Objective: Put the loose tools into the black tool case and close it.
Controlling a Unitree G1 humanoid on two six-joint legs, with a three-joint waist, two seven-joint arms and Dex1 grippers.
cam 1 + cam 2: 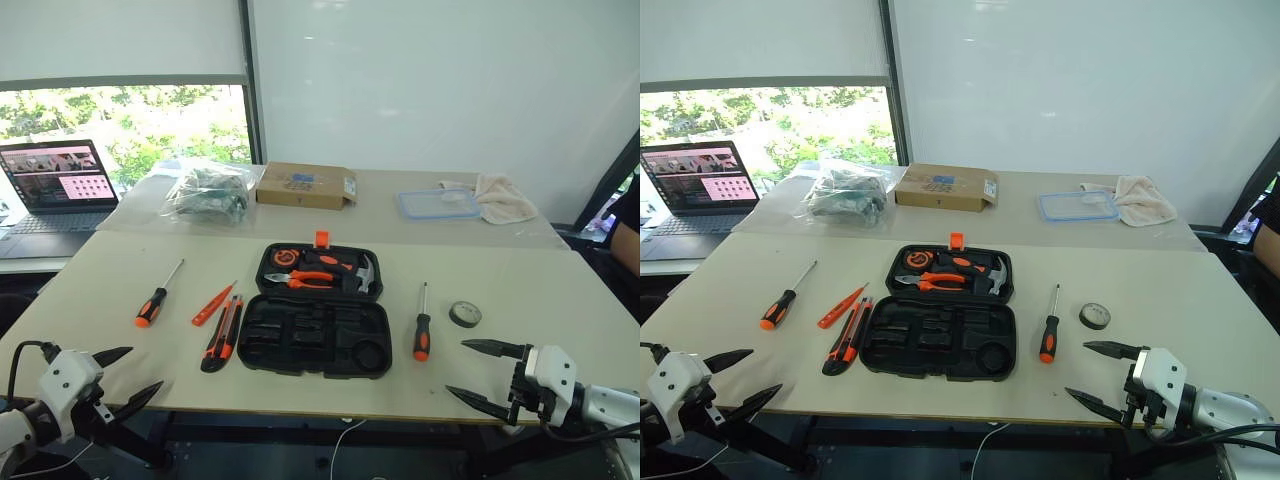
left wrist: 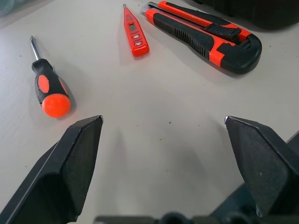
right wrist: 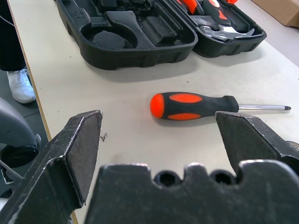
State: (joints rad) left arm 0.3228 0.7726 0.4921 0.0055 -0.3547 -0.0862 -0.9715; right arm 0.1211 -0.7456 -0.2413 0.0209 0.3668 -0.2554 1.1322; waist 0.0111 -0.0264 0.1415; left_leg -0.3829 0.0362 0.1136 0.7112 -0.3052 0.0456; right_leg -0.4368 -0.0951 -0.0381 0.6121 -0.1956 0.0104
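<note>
At the centre of the beige worktop (image 1: 520, 290) the black plastic clamshell tool case (image 1: 318, 312) lies open. At its nine o'clock lie the orange-and-black utility knife (image 1: 222, 332), slim orange pen-like tool (image 1: 213, 304) and one orange-and-black-handled screwdriver (image 1: 155, 298); at three o'clock, another screwdriver (image 1: 422, 327) and a small black tape roll (image 1: 465, 314). Left hand (image 1: 128, 378) and right hand (image 1: 478, 374) hover empty, fingers apart.

Bright, even daylight from the window (image 1: 125, 125); soft shadows, all views sharp.
</note>
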